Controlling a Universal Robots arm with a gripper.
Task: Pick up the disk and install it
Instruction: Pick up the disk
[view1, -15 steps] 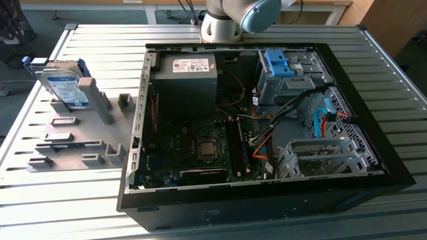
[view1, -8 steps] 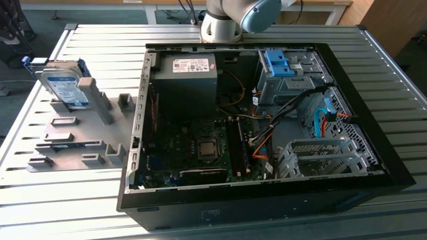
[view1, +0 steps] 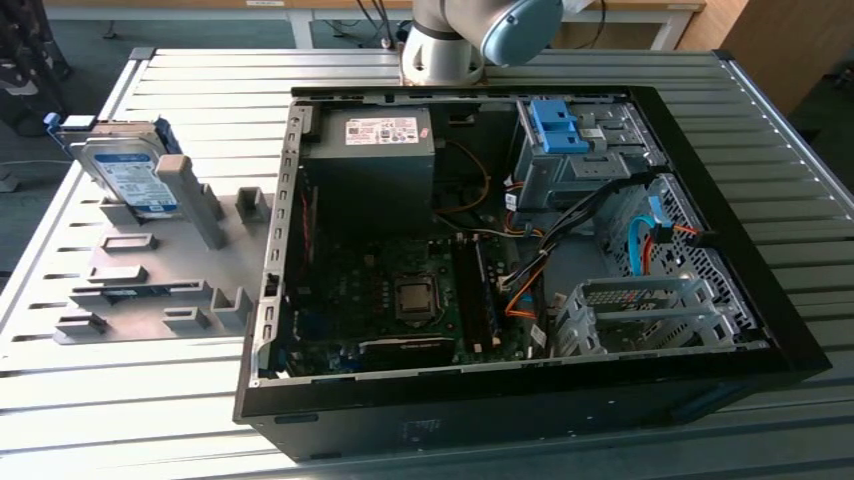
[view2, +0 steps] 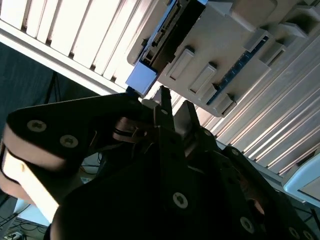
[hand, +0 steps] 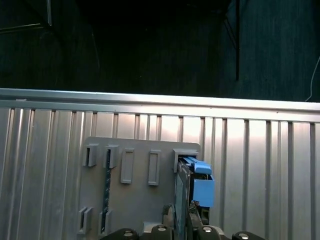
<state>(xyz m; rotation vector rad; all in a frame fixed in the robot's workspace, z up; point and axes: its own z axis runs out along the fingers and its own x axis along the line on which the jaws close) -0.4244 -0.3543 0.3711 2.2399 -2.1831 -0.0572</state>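
Arm (view1: 461, 45) cut off at top edge in the exterior view. In the first wrist view, gripper (hand: 185, 224) hides disk's (hand: 196, 189) near end.

The flat, rectangular silver-grey hard drive (view1: 127, 172), with a white-and-blue label and a blue plastic frame along its edges, stands on edge and tilted in the grey slotted fixture plate (view1: 160, 285) at the exterior view's left (outside the open black computer case (view1: 747, 300)). Its label side faces the exterior camera. In the first wrist view the hard drive (hand: 181, 197) shows edge-on.
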